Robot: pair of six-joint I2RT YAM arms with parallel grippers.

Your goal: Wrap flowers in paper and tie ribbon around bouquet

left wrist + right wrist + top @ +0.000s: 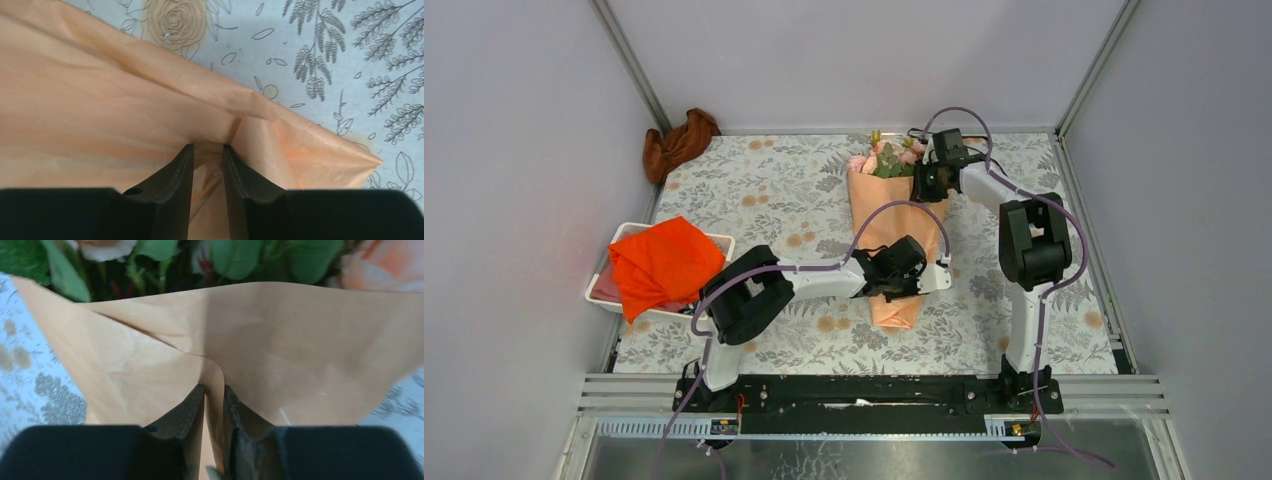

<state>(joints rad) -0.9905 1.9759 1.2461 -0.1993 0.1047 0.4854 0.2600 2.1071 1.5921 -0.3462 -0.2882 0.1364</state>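
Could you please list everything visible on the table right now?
peach-orange paper cone: one, table centre, holding the flowers
pale pink flowers with green leaves: one bunch, cone's far end
crumpled brown cloth: one, far left corner
white plastic bin: one, left edge
bright orange cloth: one, in the bin
grey floral table cover: one, under everything
left gripper: one, black, astride a fold toward the cone's near end
right gripper: one, black, astride a fold by the flowers

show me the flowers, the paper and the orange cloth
flowers [886, 158]: top external view, on the pink blooms and green leaves at the far end
paper [889, 228]: top external view, on the flat middle of the wrap
orange cloth [664, 262]: top external view, on the middle of the crumpled heap
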